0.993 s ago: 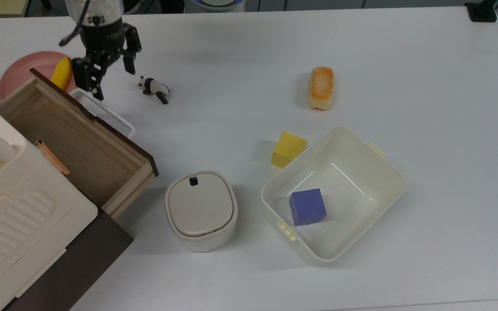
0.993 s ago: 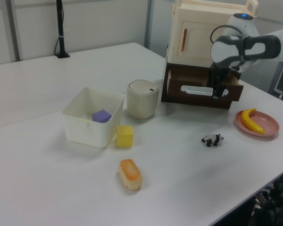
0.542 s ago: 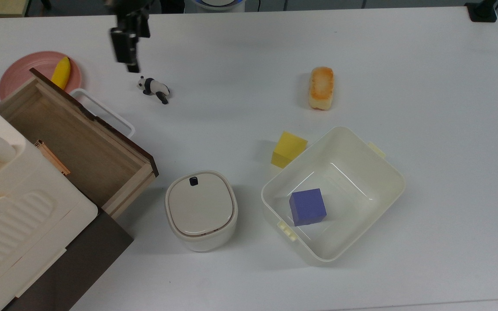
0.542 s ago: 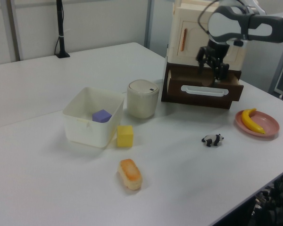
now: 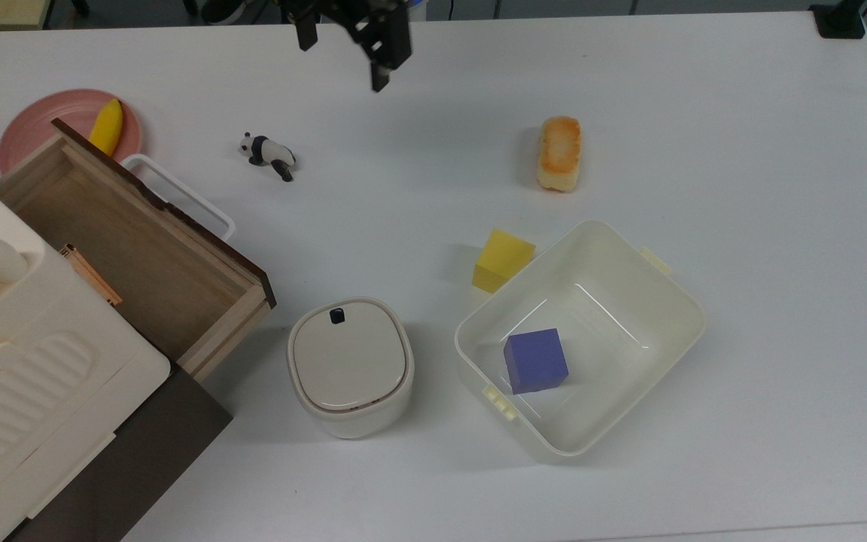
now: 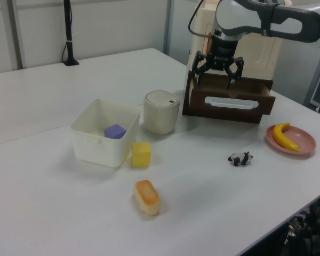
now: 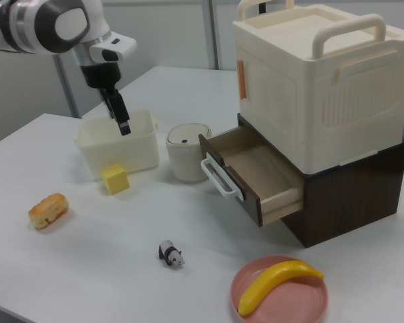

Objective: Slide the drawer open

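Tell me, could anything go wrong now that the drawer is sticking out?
Maybe. The drawer juts out with its white handle sticking forward, so an arm swinging low might bump it. The panda lies on the table near the handle and could get knocked if the tool, now open and raised, comes back low. The banana sits on a plate at the edge; a nudge might tip it off.

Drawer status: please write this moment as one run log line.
drawer: pulled out, empty | handle: free | tool: open, raised, away from drawer | task: appears done
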You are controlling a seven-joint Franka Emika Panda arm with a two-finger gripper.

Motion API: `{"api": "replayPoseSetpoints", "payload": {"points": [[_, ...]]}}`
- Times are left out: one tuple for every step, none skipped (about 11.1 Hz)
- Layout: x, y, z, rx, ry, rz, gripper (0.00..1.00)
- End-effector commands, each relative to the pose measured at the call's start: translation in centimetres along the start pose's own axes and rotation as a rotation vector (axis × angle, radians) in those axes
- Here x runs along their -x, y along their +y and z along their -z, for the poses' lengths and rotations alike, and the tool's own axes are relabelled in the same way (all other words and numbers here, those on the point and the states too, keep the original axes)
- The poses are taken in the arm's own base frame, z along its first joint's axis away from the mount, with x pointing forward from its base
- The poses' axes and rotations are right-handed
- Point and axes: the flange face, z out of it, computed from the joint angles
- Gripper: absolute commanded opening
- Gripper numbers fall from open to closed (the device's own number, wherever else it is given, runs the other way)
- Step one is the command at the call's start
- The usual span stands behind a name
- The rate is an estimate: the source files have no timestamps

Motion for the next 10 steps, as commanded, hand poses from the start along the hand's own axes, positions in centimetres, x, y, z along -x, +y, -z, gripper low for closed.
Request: {"api": "replayPoseSetpoints", "payload": {"points": [[1.64, -0.45, 1.57, 0.018, -0.042, 0.453, 1.0], [1.61, -0.45, 2.17, 0.023, -0.033, 0.511, 1.0], [1.81, -0.47, 2.32, 0.037, -0.042, 0.547, 1.0], [2.15, -0.56, 2.17, 0.049, -0.06, 0.573, 1.0], [2.23, -0.33, 2.31, 0.055, -0.067, 0.604, 1.0], [1.95, 0.07, 2.13, 0.048, -0.074, 0.596, 1.0], [1.86, 0.2, 2.12, 0.046, -0.074, 0.593, 1.0], [1.91, 0.04, 2.12, 0.055, -0.071, 0.596, 1.0], [1.91, 0.06, 2.05, 0.057, -0.072, 0.598, 1.0], [1.85, 0.02, 1.87, 0.059, -0.075, 0.598, 1.0]]}}
